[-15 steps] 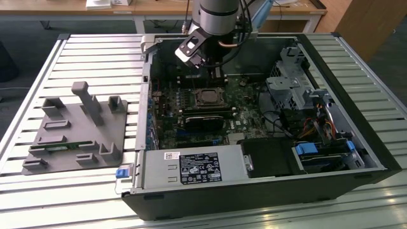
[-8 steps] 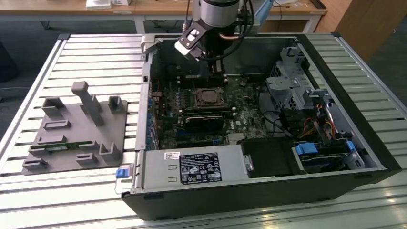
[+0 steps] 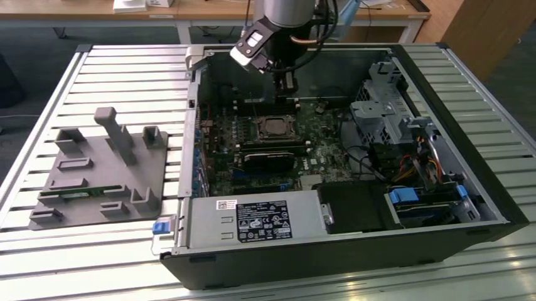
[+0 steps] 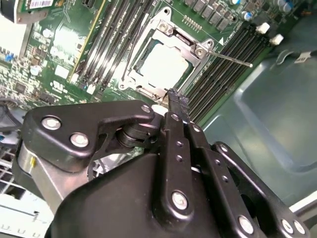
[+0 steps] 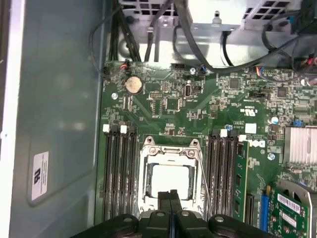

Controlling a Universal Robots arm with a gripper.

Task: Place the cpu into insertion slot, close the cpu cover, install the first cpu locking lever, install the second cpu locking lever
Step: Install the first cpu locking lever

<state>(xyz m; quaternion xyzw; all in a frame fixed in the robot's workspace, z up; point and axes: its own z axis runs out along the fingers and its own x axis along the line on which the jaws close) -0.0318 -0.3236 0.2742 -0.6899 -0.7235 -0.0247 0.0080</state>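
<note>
Our pincer [image 5: 172, 194] is clenched, its two tips pressed flat together with nothing between them, and it hangs tip-down inside the open computer case [image 3: 335, 266]. In both wrist views the tips sit just over one edge of the cpu cover [image 5: 146, 178], which lies flat as a silver frame around the cpu [image 5: 171, 179]. The pale chip shows through the window, seated in the insertion slot [image 3: 258, 128], so we judge placing and covering done. On the exterior view's clock face the slot lies at about six o'clock from the pincer, near it and lower.

The relation that matters is with the locking lever [image 5: 205, 183]. It is a thin silver rod just beside the cover, between it and a bank of memory slots [image 5: 220, 173]. Its long axis runs nearly parallel to those slots but splays slightly off the frame. Its free end looks lifted to us, so we take it as unlatched. Whether a lever on the opposite side is down we cannot tell.

Further out, at about eight o'clock in the exterior view, a grey fixture [image 3: 100, 169] rests on the slatted tabletop [image 3: 125, 69]
</note>
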